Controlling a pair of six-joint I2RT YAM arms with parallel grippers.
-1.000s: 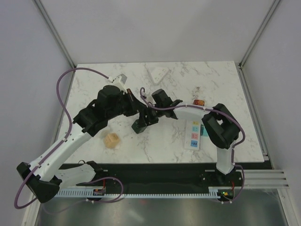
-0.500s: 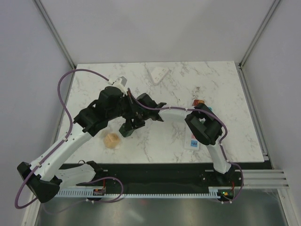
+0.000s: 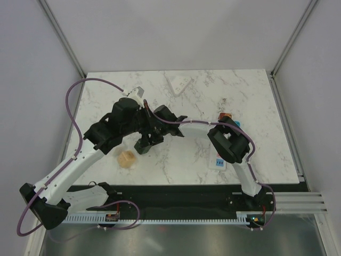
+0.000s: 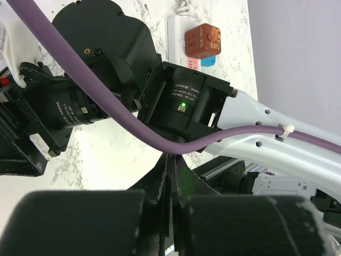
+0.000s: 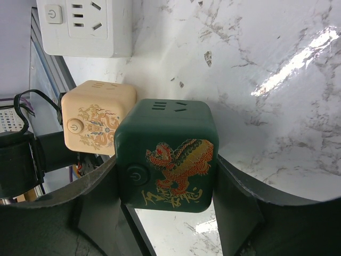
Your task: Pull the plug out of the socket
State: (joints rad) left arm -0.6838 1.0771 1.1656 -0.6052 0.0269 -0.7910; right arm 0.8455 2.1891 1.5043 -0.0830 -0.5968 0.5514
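Squarely between the right jaws sits the green cube (image 5: 166, 154), gripped; left jaws are closed.

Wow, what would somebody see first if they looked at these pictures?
Probably the green cube with a red-gold dragon on it, held between the fingers of the right gripper over the middle of the table. A beige cube with its own dragon sits near it. Next comes the red cube sitting on the white power strip at the table's right side.

Dark cube (image 3: 142, 145) in the right gripper (image 3: 144, 142) — tan cube (image 3: 126, 159) near, on the marble table (image 3: 256, 101)
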